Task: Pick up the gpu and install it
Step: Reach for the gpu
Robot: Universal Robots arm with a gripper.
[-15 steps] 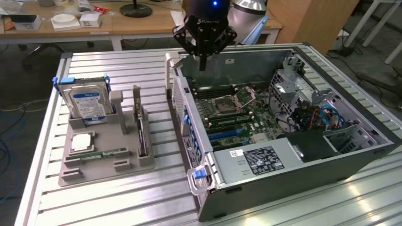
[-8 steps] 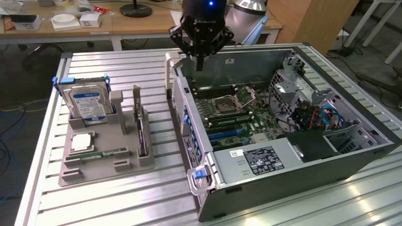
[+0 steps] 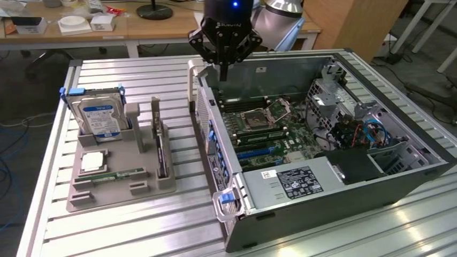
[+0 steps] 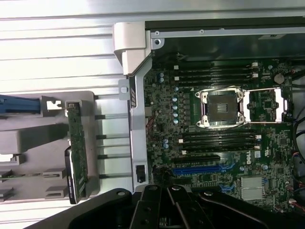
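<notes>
**A:** A slatted metal bench (image 3: 143, 75) is seen in a workshop, with desks behind it. A grey tray (image 3: 121, 187) and an open computer case (image 3: 321, 198) are carried on it. Where is the gpu to be found?

**B:** The gpu (image 3: 160, 152) is stood on edge in a slot of the tray, near the hard drive (image 3: 100, 120) and well apart from the gripper (image 3: 223, 77).

**A:** How is the gripper placed?

**B:** It is hung above the case's far rim. The fingers (image 3: 222, 64) are pressed together and nothing is held.

**A:** Which step is judged to be in hand?

**B:** The pick-up, not yet begun, since the card is untouched. A grasp would call for the fingers to be parted, brought over the tray and lined up across the card's thin upper edge. The blue slots (image 4: 200, 169) on the motherboard (image 3: 279, 134) are seen unoccupied.
</notes>
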